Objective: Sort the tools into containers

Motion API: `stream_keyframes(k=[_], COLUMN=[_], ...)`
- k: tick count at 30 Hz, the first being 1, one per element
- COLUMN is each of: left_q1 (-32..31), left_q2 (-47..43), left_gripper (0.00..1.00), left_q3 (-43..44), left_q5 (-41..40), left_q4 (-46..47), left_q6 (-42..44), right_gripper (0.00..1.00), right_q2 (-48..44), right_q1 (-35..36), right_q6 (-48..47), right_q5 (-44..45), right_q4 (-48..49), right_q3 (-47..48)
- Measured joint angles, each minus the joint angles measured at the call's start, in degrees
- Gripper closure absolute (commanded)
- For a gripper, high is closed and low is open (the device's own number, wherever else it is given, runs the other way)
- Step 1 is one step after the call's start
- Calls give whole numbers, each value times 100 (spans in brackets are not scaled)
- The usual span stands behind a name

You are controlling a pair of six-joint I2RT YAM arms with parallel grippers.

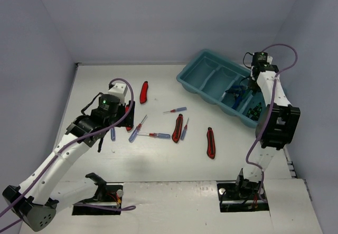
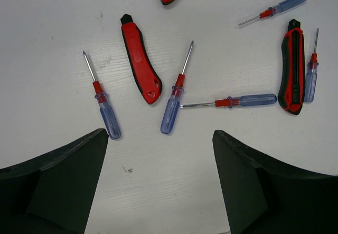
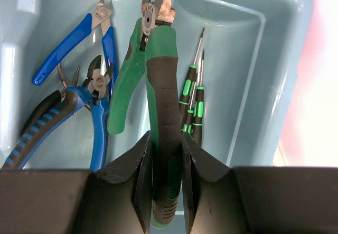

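Observation:
My right gripper is shut on one handle of green-handled pliers and holds them over the right end of the teal tray, whose wall also shows in the right wrist view. Below lie blue-handled pliers, a second blue pair and green-black screwdrivers. My left gripper is open and empty above the table. Ahead of it lie a red utility knife, a red-black knife and several blue-handled screwdrivers, the nearest just beyond the fingertips.
In the top view, a red knife lies at the back left, another at the front right, and a screwdriver lies mid-table. The tray's two left compartments look empty. Walls enclose the table on three sides.

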Motion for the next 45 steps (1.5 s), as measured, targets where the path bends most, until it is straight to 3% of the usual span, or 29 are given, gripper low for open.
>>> stream_keyframes(k=[14,25,32,45], left_q1=[0,0,0,0], left_q2=[-255,-349,-281,-342], left_gripper=[23,23,23,23], left_q3=[-184,-259,-259,-259], left_q5=[-7,-6,-5,-27], left_q4=[-173,-244,-244,-306], left_q6=[-20,-96,-101,-104], right_gripper=[99,100,94,72], right_q2=[692,709,764,1230], right_q1=[650,619,636,820], right_q6=[-30,79,32,52], right_q5=[1159,1705,1763,1770], right_q4=[-191,-453,-510,-478], right_q3=[533,535,649,912])
